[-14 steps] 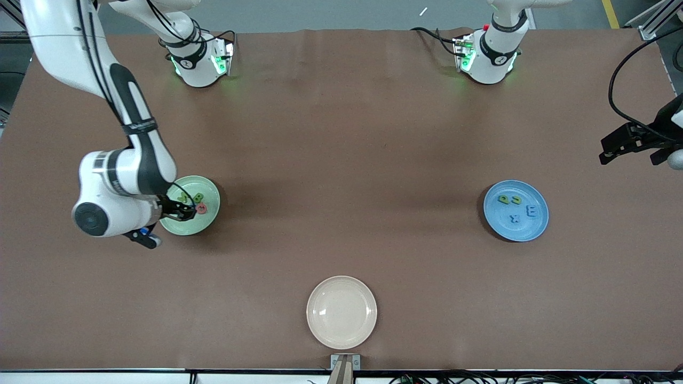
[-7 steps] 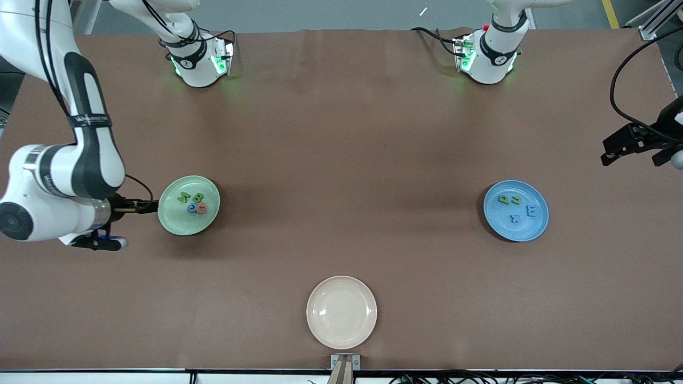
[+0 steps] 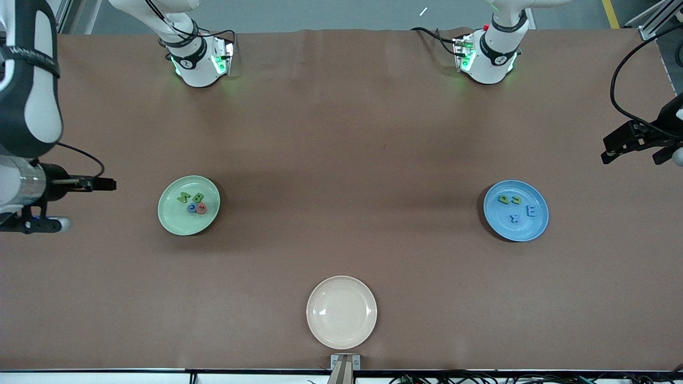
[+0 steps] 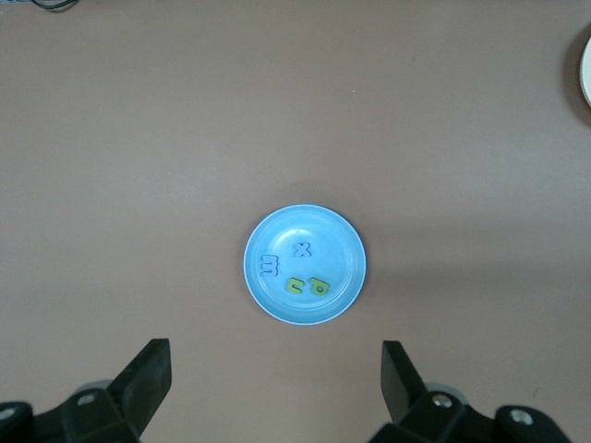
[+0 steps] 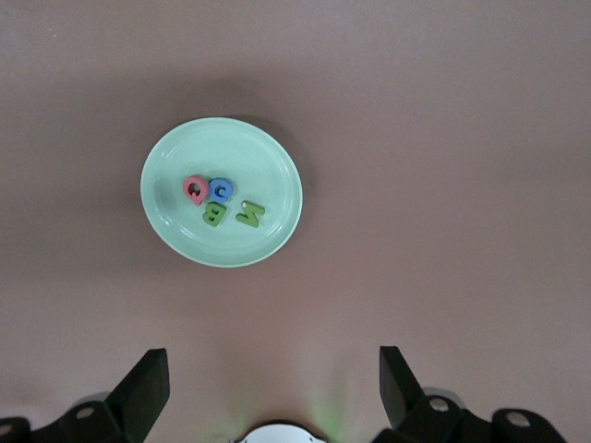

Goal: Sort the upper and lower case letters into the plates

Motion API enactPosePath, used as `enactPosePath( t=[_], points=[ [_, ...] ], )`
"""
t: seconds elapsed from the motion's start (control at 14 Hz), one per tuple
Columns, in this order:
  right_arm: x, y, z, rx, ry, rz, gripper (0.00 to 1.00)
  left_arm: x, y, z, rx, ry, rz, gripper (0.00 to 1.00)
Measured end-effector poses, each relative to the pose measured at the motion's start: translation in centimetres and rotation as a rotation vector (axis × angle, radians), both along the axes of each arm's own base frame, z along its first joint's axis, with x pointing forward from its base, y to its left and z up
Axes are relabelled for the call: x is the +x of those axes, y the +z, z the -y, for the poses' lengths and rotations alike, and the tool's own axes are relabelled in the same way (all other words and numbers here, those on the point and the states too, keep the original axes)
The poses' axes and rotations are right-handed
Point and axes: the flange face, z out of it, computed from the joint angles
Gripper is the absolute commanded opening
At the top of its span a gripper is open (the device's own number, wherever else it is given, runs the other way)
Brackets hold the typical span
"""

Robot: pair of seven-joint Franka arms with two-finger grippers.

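Observation:
The pale mint green plate [image 3: 176, 220] lies toward the right arm's end of the table. It holds a green N [image 3: 183, 197], a green B [image 3: 198, 198], a blue letter [image 3: 191, 208] and a red letter [image 3: 201, 208]. It also shows in the right wrist view [image 5: 263, 157]. The sky blue plate [image 3: 528, 229] lies toward the left arm's end. It holds two green letters [image 3: 503, 199], a blue E [image 3: 531, 211] and a blue x [image 3: 515, 218], and also shows in the left wrist view [image 4: 328, 231]. My right gripper [image 3: 109, 184] [image 5: 272, 378] is open, empty, high over the table's end. My left gripper [image 3: 608, 150] [image 4: 274, 369] waits open and empty, high over its end.
A cream-beige plate [image 3: 341, 290] with nothing in it lies near the front edge at mid table; its rim shows in the left wrist view [image 4: 586, 78]. Both arm bases [image 3: 197, 64] [image 3: 488, 58] stand along the back edge. A brown cloth [image 3: 341, 160] covers the table.
My right gripper has risen from the mint green plate and drawn off toward the table's end. The blue letter beside the red one now shows. The left arm has barely moved.

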Motion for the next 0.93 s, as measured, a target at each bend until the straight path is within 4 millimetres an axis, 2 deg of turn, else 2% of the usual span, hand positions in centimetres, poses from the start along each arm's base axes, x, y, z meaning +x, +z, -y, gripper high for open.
enactPosePath(
  t=[0.14,0.43,0.71,0.93],
  points=[
    [-0.1,1.3,-0.1,0.001,0.005,-0.001,1.00,0.0,0.1,0.5,0.000,-0.009,0.001,1.00],
    [0.1,1.1,-0.5,0.003,0.015,0.003,1.00,-0.3,0.5,2.0,-0.001,-0.035,0.009,1.00],
    [0.8,4.6,-0.9,-0.001,0.023,0.082,1.00,-0.5,0.8,2.7,-0.001,-0.047,0.014,1.00],
    [0.7,5.8,-1.0,0.001,0.025,0.098,1.00,-0.5,0.9,2.3,-0.001,-0.041,0.015,1.00]
  ],
)
